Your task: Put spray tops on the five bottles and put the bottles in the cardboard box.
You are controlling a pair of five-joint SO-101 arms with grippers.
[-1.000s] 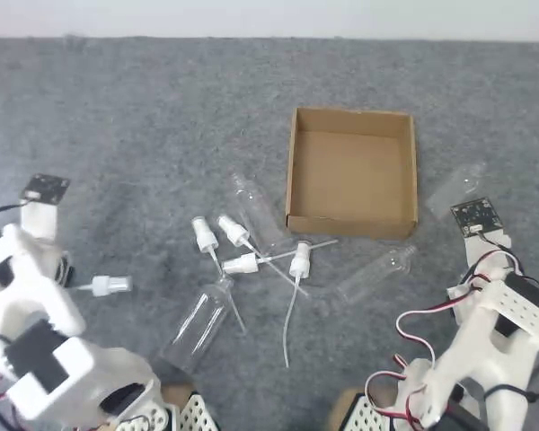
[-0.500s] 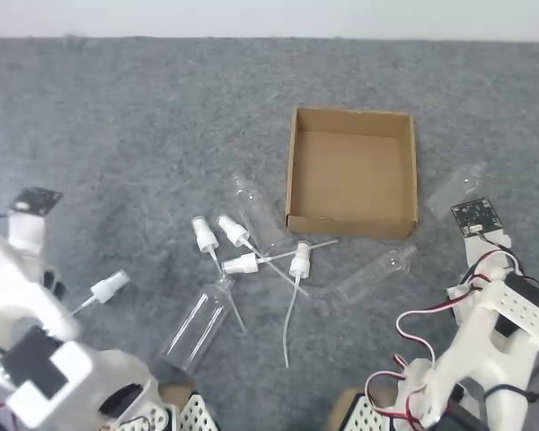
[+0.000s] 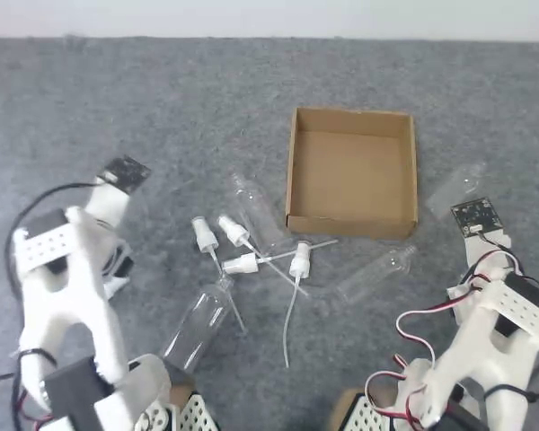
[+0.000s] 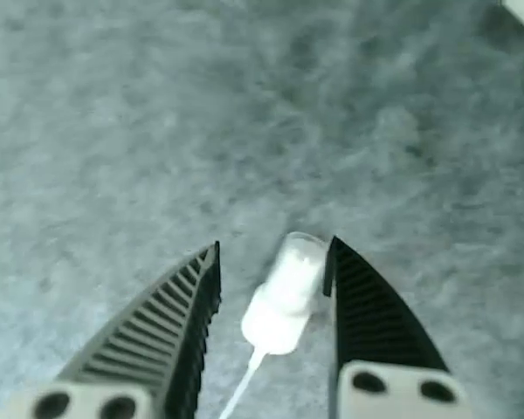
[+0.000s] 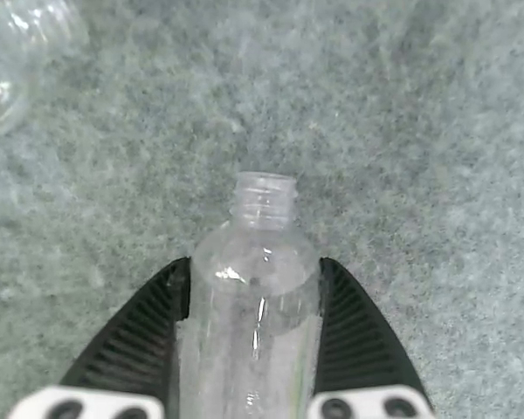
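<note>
Left arm has swung inward; left gripper (image 4: 272, 247) gapes wide around a spray top (image 4: 288, 292) on the carpet. Right gripper (image 5: 255, 262) clamps a bottle (image 5: 258, 314) nr the cardboard box (image 3: 292, 162). Bottle prob. light, thin, slick: squeeze body gently.

Overhead view plus close wrist views

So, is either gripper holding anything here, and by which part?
Right gripper clamps a clear bottle by its body; left gripper is open around a spray top.

Grey carpet (image 3: 162, 108) spreads under everything; a pale wall (image 3: 269, 18) runs behind.
</note>
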